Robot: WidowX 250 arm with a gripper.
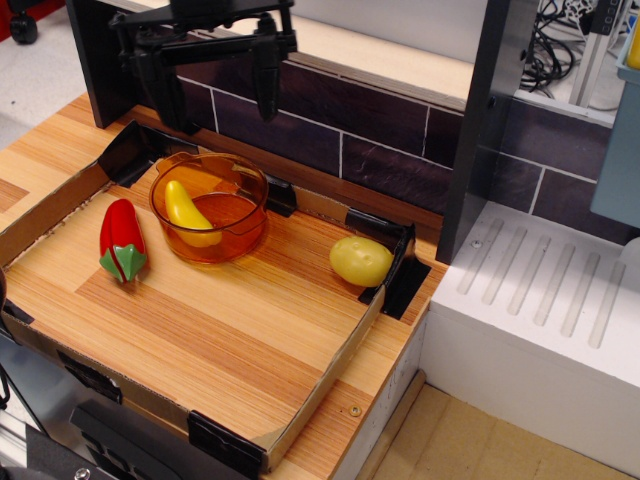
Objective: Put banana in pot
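Banana in the orange pot, gripper raised and empty above it.

No brand, label or writing can be read anywhere in the view. 1 yellow toy banana [186, 209] lies inside the 1 translucent orange pot [236, 235], resting against its left inner wall with the tapered end pointing up and back. The 1 black gripper [218, 75] hangs above and behind the pot, well apart from the banana, its 2 fingers [265, 75] spread wide and holding nothing. The pot stands near the back left of the wooden tray [200, 340]. Also on the tray are 1 red pepper [121, 239] with a green stem end, just left of the pot, and 1 rounder pale-yellow potato [361, 260] near the right edge, well apart from the pot. A dark tiled wall [380, 135] runs behind the tray.
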